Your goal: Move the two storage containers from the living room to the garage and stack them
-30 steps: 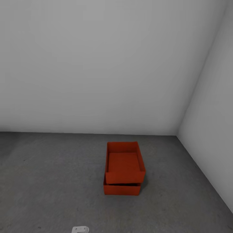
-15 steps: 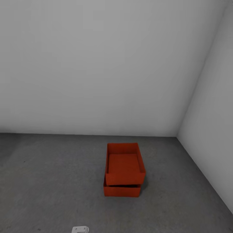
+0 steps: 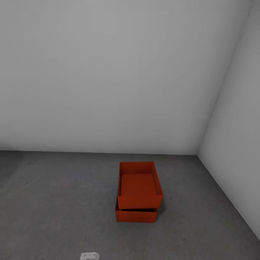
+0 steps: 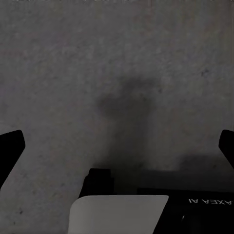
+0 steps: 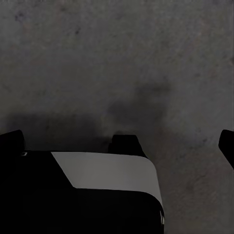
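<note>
Two orange-red storage containers stand stacked on the dark grey concrete floor (image 3: 57,202) of the garage, near its right corner. The upper container (image 3: 139,186) rests on the lower container (image 3: 136,215), turned slightly and overhanging it at the right. Nothing lies inside the upper one. My left gripper (image 4: 117,148) hangs over bare concrete, its black fingertips (image 4: 9,151) far apart, so it is open and holds nothing. My right gripper (image 5: 117,144) is likewise open over the concrete, one fingertip (image 5: 10,141) at each side of that view.
Plain white-grey walls (image 3: 108,79) meet in a corner at the right, close behind the stack. A small white piece of my own body (image 3: 89,256) shows at the head view's lower edge. White and black parts of my base (image 4: 117,214) sit below both grippers.
The whole head picture has slid down a little, so the camera has moved. The stacked containers keep their place on the floor.
</note>
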Controlling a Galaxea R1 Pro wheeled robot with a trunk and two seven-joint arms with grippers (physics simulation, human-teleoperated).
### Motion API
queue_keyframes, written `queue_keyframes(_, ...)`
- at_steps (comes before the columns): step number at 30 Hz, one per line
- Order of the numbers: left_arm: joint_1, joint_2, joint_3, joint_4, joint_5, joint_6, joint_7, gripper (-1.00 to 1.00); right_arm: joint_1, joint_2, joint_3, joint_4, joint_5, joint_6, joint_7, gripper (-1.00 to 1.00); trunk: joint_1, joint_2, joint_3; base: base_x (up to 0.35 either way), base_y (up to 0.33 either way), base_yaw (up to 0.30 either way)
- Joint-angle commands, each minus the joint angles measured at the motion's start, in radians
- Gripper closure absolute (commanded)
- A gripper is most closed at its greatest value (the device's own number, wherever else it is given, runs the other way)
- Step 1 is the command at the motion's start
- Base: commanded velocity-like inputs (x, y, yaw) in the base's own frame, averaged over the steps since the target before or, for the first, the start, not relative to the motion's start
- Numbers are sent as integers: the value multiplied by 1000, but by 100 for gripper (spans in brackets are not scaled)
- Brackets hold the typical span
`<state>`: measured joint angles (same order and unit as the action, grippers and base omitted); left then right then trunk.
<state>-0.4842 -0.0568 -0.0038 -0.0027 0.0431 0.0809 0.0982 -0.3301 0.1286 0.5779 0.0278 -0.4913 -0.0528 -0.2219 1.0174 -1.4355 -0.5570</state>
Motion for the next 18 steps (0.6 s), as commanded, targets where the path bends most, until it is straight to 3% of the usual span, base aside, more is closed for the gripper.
queue_keyframes(1, -1, 0, -1, 0, 4, 3, 3, -100, -1, 0, 8, 3, -11, -5, -1, -100, 0, 0, 0, 0, 0, 0)
queue_keyframes(18, -1, 0, -1, 0, 4, 3, 3, -100, -1, 0, 8, 3, -10, -3, 6, -100, 0, 0, 1, 0, 0, 0)
